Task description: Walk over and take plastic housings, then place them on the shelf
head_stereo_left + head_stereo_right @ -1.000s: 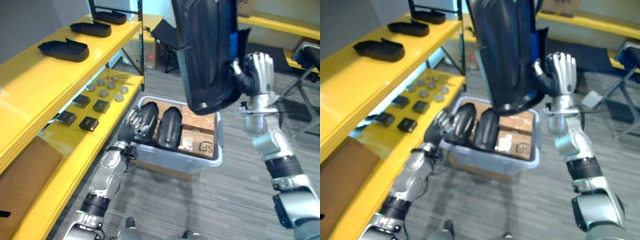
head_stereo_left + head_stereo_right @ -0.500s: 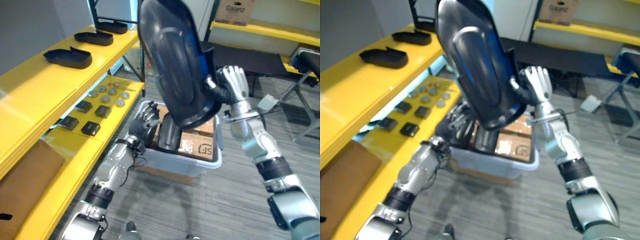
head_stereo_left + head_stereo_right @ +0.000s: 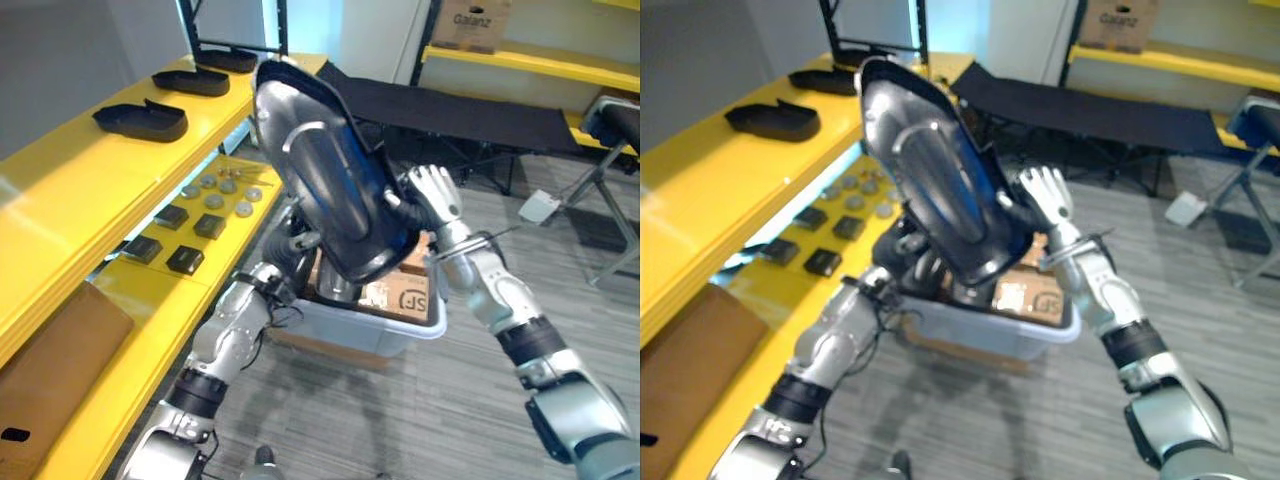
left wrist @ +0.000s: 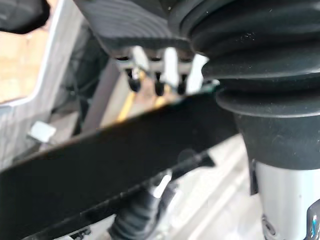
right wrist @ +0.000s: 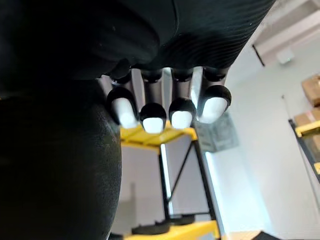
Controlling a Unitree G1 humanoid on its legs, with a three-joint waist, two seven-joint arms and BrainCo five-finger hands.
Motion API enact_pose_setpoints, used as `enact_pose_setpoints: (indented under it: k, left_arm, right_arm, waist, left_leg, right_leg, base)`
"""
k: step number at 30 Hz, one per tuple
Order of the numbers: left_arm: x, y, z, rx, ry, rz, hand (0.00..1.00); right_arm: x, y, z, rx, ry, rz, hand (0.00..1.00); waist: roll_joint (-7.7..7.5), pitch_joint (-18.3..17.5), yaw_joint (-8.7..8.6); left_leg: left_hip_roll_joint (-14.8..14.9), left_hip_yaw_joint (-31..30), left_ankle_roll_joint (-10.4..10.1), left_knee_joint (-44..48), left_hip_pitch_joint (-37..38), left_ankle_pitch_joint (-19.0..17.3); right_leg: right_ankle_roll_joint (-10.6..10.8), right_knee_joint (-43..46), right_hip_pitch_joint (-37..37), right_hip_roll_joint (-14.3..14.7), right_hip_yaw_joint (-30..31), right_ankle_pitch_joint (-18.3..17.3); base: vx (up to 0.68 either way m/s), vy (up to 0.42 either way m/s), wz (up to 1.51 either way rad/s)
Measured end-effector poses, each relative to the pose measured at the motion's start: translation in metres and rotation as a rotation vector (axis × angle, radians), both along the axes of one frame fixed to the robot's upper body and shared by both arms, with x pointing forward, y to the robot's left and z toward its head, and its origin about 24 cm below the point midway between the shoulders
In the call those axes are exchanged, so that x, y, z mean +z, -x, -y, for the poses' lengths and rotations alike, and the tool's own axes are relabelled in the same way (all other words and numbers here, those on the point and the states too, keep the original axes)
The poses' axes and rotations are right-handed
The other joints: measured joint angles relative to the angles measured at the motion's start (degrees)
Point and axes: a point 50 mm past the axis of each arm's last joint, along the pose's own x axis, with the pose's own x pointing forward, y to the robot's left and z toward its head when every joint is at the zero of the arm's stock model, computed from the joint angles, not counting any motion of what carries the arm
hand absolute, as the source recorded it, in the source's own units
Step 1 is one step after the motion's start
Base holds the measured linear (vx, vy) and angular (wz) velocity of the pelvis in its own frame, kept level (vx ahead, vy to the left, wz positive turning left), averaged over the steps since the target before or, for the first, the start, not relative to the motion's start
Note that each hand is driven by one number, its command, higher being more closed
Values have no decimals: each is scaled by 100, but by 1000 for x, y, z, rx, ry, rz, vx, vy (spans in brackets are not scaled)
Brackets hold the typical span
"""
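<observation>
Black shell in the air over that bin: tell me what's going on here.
The robot's right hand grips a large black plastic housing and holds it up, tilted, above a grey plastic bin on the floor. Its left hand is open at the housing's left edge. The bin holds cardboard boxes. The yellow shelf stands on the robot's left, with similar black housings lying on its top level. The lifted one is not yet on the shelf.
</observation>
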Motion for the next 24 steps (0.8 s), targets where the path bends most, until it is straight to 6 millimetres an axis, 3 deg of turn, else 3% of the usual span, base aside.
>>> enact_pose_setpoints:
  k: [14, 15, 24]
  left_arm:
    - [-9, 0, 6, 39, -171, -20, 0]
    - [-11, 0, 6, 40, -183, -24, 100]
    - [-22, -4, -2, 105, -244, -70, 100]
  right_arm:
    - [-11, -3, -21, 44, 6, -44, 100]
    - [-11, -4, -21, 42, 5, -47, 100]
    - [1, -10, -31, 53, 24, -18, 100]
  waist:
    - [9, -105, 115]
    - [9, -105, 135]
    - [9, -105, 175]
  left_leg:
    - [-21, -123, 4, -3, 41, 27]
    - [-22, -124, 4, -3, 39, 28]
    - [-38, -132, 4, -3, 29, 29]
  right_leg:
    - [1, -7, 97, -9, -120, 0]
    - [1, -10, 97, -8, -122, 0]
    - [14, -42, 102, -12, -128, 10]
  base:
    - [-2, 1, 4]
    - [0, 0, 0]
    - [0, 0, 0]
